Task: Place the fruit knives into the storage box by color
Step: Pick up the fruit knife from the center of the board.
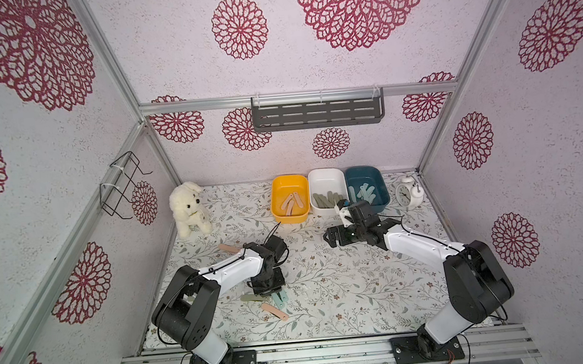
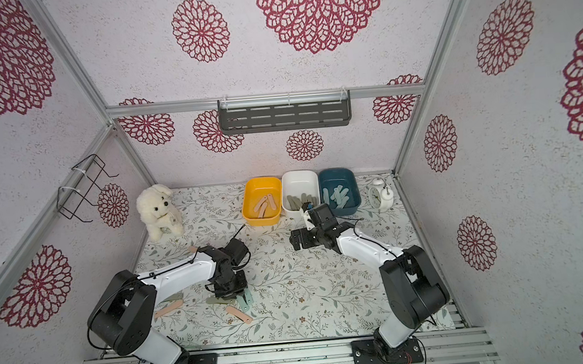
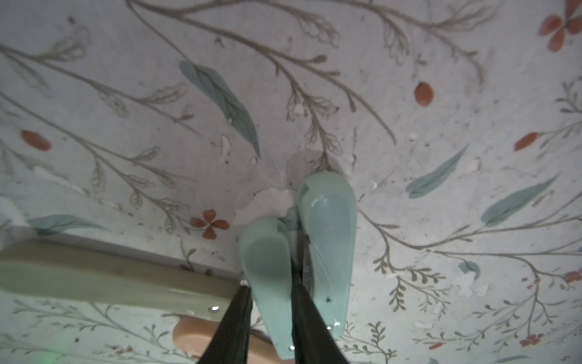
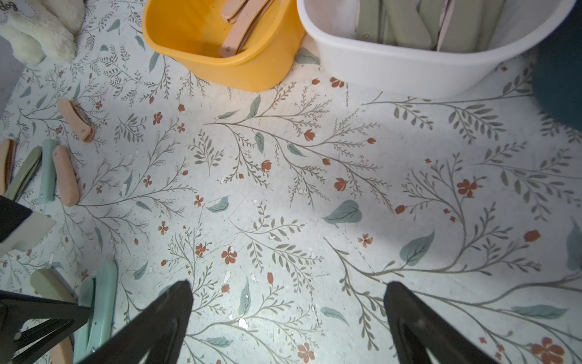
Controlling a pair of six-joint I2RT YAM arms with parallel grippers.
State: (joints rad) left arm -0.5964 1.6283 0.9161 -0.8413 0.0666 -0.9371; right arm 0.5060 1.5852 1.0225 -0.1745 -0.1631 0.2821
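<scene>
- Left end effector (image 3: 271, 283): near left, low on the surface (image 3: 441, 157), part open around a mint knife (image 3: 267, 252).
- Second mint knife (image 3: 327, 233): lies tight against the outside of one finger (image 3: 308, 315). It may drag or flip when the first is lifted.
- Olive knife (image 3: 110, 277): its end meets the other finger (image 3: 233, 318), so it carries the same snag risk.
- Right end effector (image 4: 288, 302): spread wide, empty, hovering just before the white tub (image 1: 325, 170).
- Blue tub (image 1: 362, 167): far right, holds mint knives and is the likely target. The right arm (image 1: 419, 244) crosses that route, so collision is possible.
- Yellow tub (image 1: 289, 176): holds pink knives; the white tub holds olive. A short drop would mix the colours.
</scene>
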